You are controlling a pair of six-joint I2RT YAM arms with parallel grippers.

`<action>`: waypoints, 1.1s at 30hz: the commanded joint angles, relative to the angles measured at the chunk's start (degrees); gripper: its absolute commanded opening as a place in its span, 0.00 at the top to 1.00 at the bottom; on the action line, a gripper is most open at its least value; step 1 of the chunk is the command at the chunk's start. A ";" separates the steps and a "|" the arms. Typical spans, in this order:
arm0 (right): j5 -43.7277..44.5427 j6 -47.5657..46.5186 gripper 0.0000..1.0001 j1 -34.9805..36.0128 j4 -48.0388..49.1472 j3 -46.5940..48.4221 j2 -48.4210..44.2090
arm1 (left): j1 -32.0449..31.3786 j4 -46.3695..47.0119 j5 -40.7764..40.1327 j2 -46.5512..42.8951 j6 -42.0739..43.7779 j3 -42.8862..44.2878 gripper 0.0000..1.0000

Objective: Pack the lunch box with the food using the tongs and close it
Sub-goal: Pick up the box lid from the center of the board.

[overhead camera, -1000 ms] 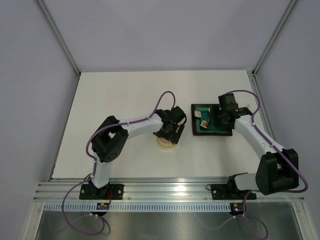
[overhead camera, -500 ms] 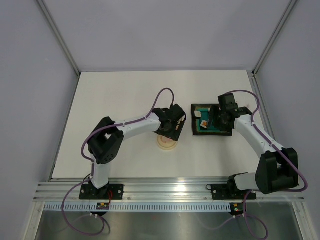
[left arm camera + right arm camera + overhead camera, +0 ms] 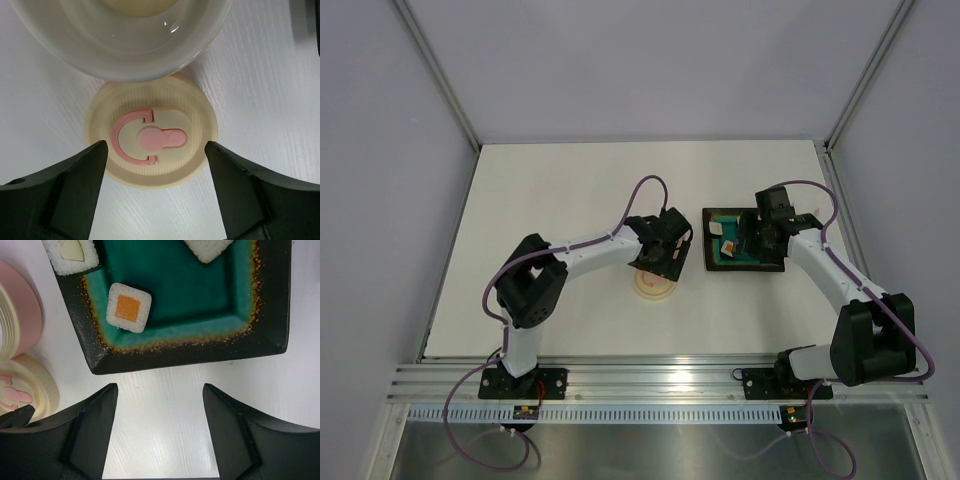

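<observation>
Arms crowd the overhead shot. The left gripper [image 3: 660, 260] sits right over the round pieces, and a good part of the round cream lid shows beneath it. On the left wrist camera it clears up: fingers spread wide, one on either side of the cream lid [image 3: 152, 137] with its pink curl mark, nothing pinched. Just beyond is the lunch box [image 3: 120, 45], its near edge overlapping the lid in this view, its far rim cut off by the frame.

Over to the right gripper [image 3: 160, 432]: jaws apart, empty, hanging over bare table [image 3: 165, 390] just short of the dark teal tray [image 3: 270, 335]. The food [image 3: 129, 307] is on that tray: one white square with an orange centre in full, two more pieces clipped at the top edge. Only this view catches the tub's pink outside, at the left edge. Overhead, the food is mere specks.
</observation>
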 commanded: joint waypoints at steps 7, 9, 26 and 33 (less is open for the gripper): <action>-1.20 -1.13 0.24 -0.06 0.79 1.08 0.34 | -0.24 1.69 1.70 2.31 -1.98 0.36 0.14; -1.29 -0.95 0.24 -0.06 0.79 1.08 0.34 | -0.33 1.78 1.35 2.40 -2.33 0.01 0.14; -1.82 -0.86 0.23 -0.06 0.88 0.64 0.77 | -0.24 0.81 -2.26 2.49 -3.91 -1.84 0.15; -1.99 -0.69 0.23 -0.06 1.06 0.81 0.86 | -0.24 0.99 -2.43 2.40 -4.00 -2.19 0.13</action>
